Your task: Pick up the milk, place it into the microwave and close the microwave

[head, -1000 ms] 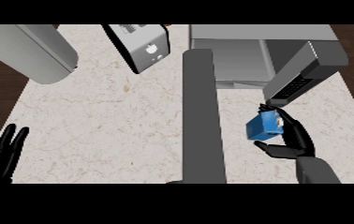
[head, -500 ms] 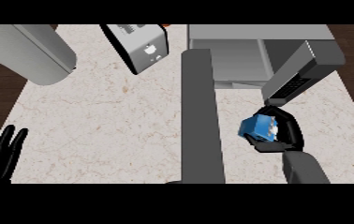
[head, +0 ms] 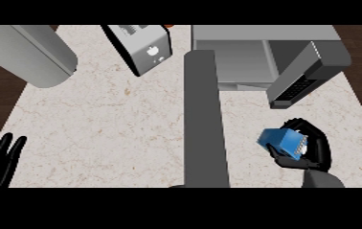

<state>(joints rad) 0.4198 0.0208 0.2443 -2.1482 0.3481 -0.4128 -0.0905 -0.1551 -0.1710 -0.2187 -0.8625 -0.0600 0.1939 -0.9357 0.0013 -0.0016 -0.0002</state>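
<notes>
A blue milk carton (head: 281, 141) is tilted over in my right hand (head: 313, 149), whose fingers and thumb curl round it, just above the counter at the lower right. The grey microwave (head: 244, 55) stands at the back right with its cavity showing. Its door (head: 305, 75) hangs open, swung out towards me, just left of the carton. My left hand (head: 10, 157) rests open at the lower left edge, fingers up.
The microwave's open door, a long dark grey bar (head: 203, 118) from above, runs down the middle of the marble counter (head: 106, 127), just left of the carton. A toaster (head: 141, 46) stands at the back centre, and a large grey cylinder (head: 32, 53) lies at the back left.
My right hand has closed round the milk carton and tipped it over, shifting slightly right and down. The left hand has stayed still.
</notes>
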